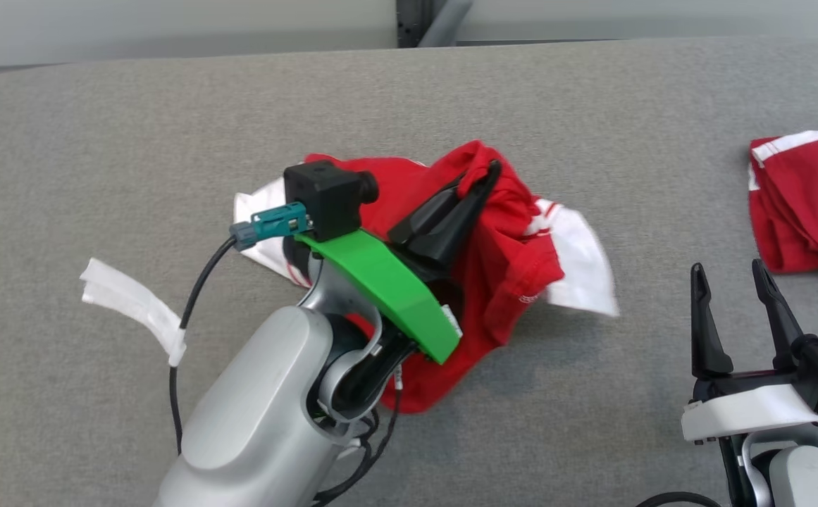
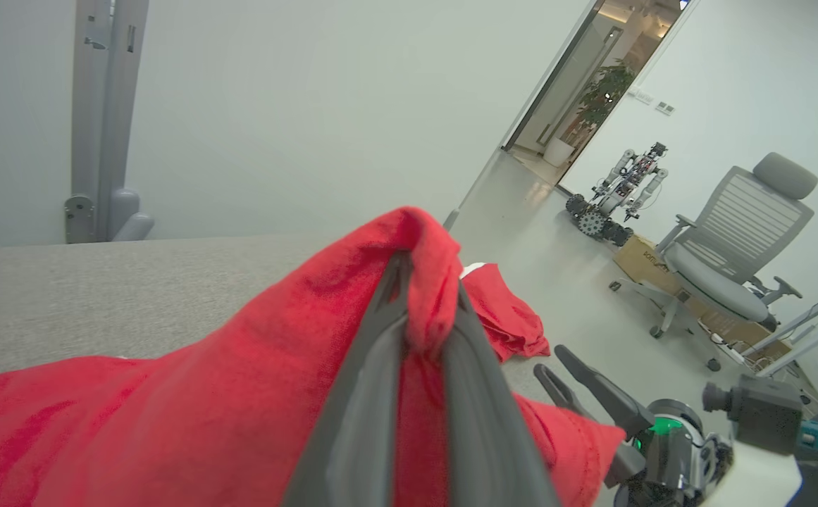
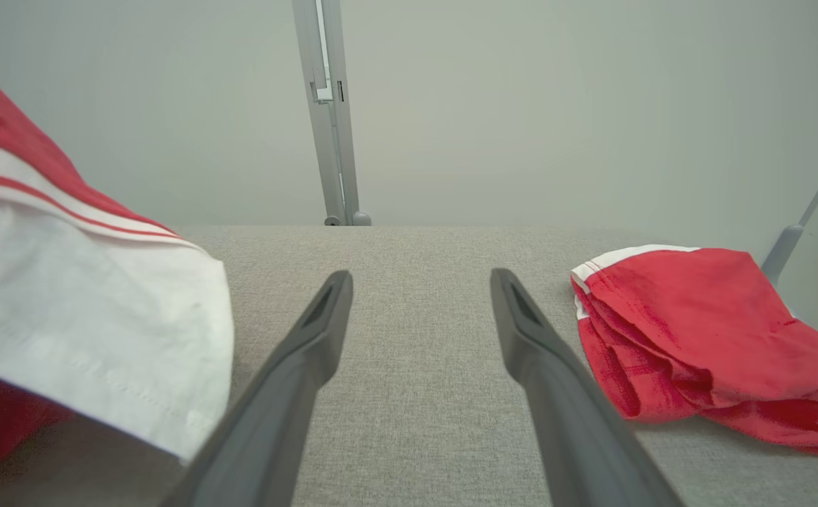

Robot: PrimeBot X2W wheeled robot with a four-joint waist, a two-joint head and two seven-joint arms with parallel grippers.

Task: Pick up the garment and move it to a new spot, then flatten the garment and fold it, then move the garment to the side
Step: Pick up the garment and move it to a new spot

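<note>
Left gripper (image 1: pixel 482 174) pinching raised fold of red-and-white garment (image 1: pixel 514 246) mid-frame, right gripper (image 1: pixel 727 271) spread wide lower right, second red garment (image 1: pixel 810 204) at right edge.

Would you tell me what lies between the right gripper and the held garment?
Just bare grey table lies between the right gripper and the garment, as the head view shows.

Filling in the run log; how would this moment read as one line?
step: pick up garment | left end effector: shut on garment | right end effector: open, empty | other red garment: lying at right
</note>
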